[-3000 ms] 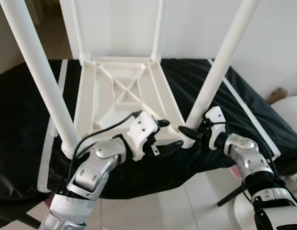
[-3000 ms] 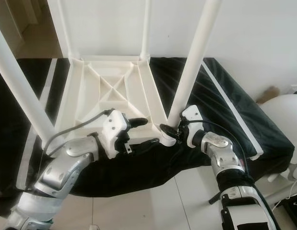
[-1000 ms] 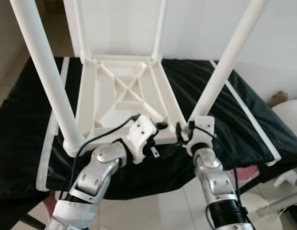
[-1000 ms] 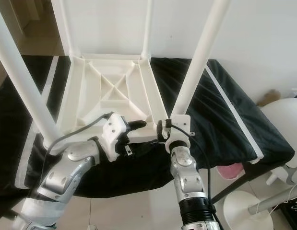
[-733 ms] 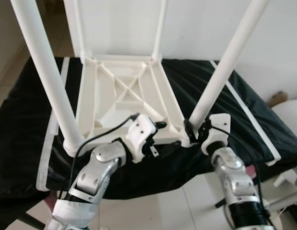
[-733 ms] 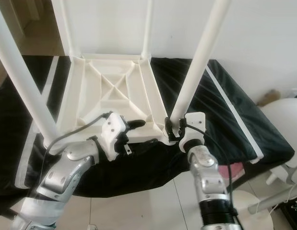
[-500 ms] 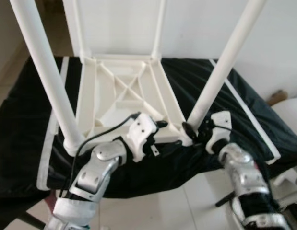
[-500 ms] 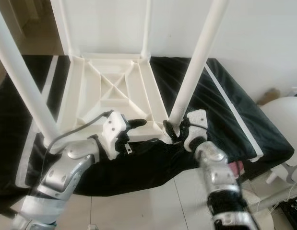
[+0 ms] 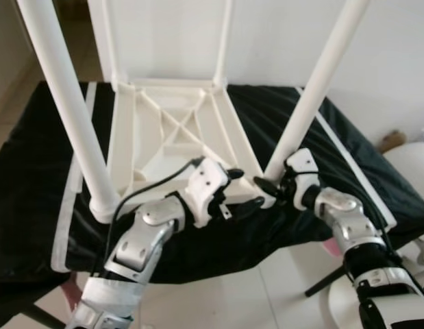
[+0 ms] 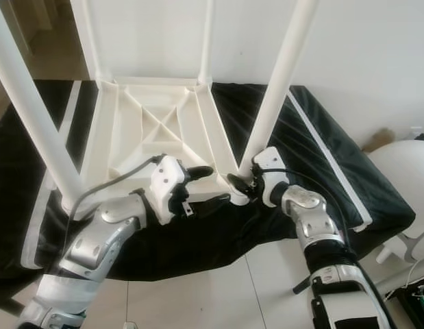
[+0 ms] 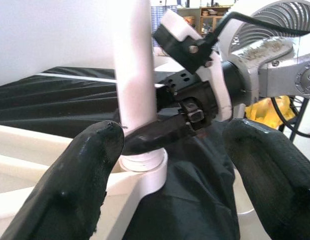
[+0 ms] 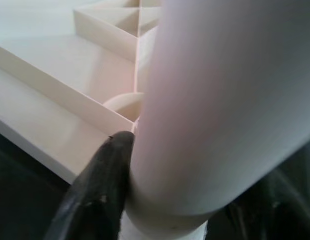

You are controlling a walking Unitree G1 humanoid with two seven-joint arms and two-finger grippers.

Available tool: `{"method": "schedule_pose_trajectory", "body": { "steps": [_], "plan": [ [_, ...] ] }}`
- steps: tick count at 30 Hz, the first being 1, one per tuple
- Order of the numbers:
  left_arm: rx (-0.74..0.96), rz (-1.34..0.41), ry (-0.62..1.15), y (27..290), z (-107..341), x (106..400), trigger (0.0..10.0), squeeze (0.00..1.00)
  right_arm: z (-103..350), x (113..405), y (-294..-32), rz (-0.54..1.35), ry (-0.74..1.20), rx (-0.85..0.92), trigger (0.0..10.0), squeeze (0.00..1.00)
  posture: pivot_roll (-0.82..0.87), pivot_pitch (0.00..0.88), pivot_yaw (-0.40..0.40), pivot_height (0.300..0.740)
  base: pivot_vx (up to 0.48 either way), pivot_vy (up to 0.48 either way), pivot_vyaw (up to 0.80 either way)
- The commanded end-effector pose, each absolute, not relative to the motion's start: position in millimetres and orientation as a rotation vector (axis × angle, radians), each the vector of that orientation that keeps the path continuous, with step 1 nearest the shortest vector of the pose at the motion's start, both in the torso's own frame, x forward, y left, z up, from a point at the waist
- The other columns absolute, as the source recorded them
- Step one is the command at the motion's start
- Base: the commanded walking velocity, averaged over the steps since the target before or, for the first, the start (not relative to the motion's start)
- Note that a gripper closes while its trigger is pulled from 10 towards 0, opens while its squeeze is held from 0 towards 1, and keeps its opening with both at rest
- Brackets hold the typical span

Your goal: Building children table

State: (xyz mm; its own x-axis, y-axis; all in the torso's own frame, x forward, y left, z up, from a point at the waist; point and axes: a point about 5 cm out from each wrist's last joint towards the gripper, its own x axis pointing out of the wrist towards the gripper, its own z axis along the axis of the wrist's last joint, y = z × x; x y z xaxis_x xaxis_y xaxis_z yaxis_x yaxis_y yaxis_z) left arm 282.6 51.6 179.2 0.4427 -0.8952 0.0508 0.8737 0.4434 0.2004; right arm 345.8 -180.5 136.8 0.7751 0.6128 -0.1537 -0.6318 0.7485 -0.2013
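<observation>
Right gripper [image 10: 240, 184] jaws clamp the near leg [image 10: 279, 79]; left gripper [image 10: 201, 185] jaws open beside upturned table [image 10: 157, 127]; four legs fitted, tightening left

A room in a home is showing here: pale floor tiles [image 10: 198, 301] are running under a plain white wall [image 10: 376, 62], and a black sheet [image 9: 33, 178] is covering a low bed-like surface. A round white chair [image 10: 396, 168] is standing at the right, with a doorway and warm-toned floor [image 10: 44, 48] opening at the far left. In the left wrist view, wooden shelves [image 11: 205, 11] holding small household items are sitting in the background
</observation>
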Motion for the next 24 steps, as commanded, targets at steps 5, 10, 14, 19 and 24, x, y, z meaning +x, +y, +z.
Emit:
{"method": "schedule_pose_trajectory", "body": {
  "steps": [5,10,14,19,24],
  "plan": [
    [0.153,-1.073,-0.157,51,177,283,10.0,0.00,129,343,-193,0.691,0.118,-0.284,0.0,0.00,0.04,0.000,-0.114,0.740,0.000,0.000,0.00],
    [0.128,-1.112,-0.136,41,170,278,10.0,0.00,125,335,-200,0.657,0.127,-0.240,10.0,0.00,0.00,0.000,-0.102,0.740,0.000,0.000,0.00],
    [0.135,-1.132,-0.128,37,167,278,10.0,0.00,126,333,-201,0.550,0.110,-0.225,10.0,0.00,-0.06,0.000,-0.093,0.740,0.000,0.000,0.00],
    [0.184,-1.125,-0.113,34,166,285,10.0,0.00,128,331,-202,0.396,0.080,-0.203,10.0,0.00,-0.08,0.000,-0.081,0.740,0.000,0.000,0.00],
    [0.167,-1.112,-0.104,35,166,287,10.0,0.00,132,330,-192,0.309,0.029,-0.166,10.0,0.00,-0.09,0.021,-0.068,0.740,0.000,0.000,0.00]
  ]
}}
